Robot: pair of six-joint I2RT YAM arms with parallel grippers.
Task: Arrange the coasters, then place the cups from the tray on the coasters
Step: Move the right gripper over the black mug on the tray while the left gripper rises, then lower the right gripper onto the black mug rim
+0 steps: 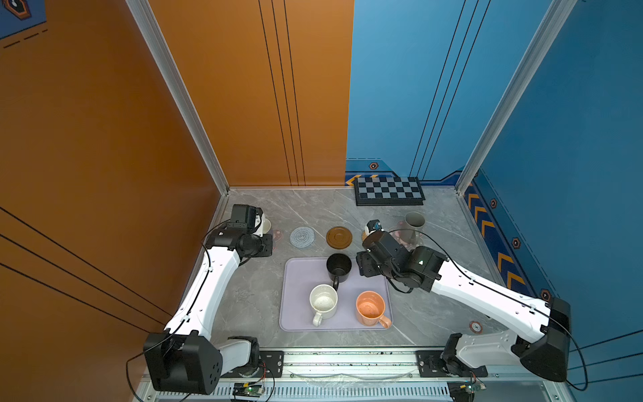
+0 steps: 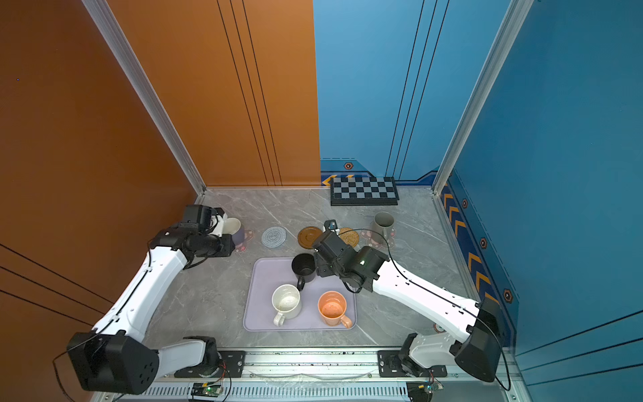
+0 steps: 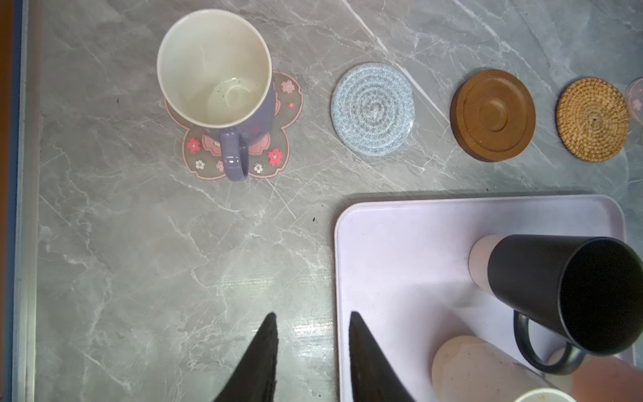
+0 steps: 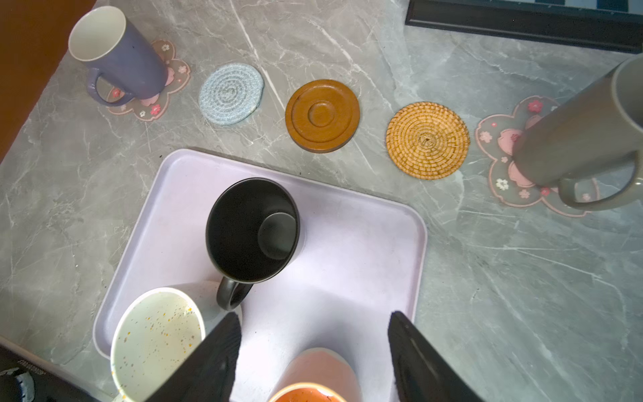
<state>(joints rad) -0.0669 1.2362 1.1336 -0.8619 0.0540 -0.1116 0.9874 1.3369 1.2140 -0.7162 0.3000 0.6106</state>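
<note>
Five coasters lie in a row beyond the tray (image 1: 299,315). The lavender cup (image 3: 214,69) stands on a pink flower coaster (image 3: 278,156) at the left end. Then come the spiral coaster (image 1: 302,237), the wooden disc (image 1: 339,237) and the rattan coaster (image 4: 428,140), all bare. The grey cup (image 1: 414,222) stands on the other pink flower coaster (image 4: 501,139). On the tray are the black cup (image 1: 338,267), white speckled cup (image 1: 323,302) and orange cup (image 1: 370,308). My left gripper (image 3: 313,316) hangs open over the tray's left edge. My right gripper (image 4: 315,316) is open above the orange cup, holding nothing.
A black-and-grey chequered board (image 1: 389,190) lies against the back wall. An orange wall closes the left side and a blue wall the right. A small round marker (image 1: 475,326) sits on the table near the right arm's base.
</note>
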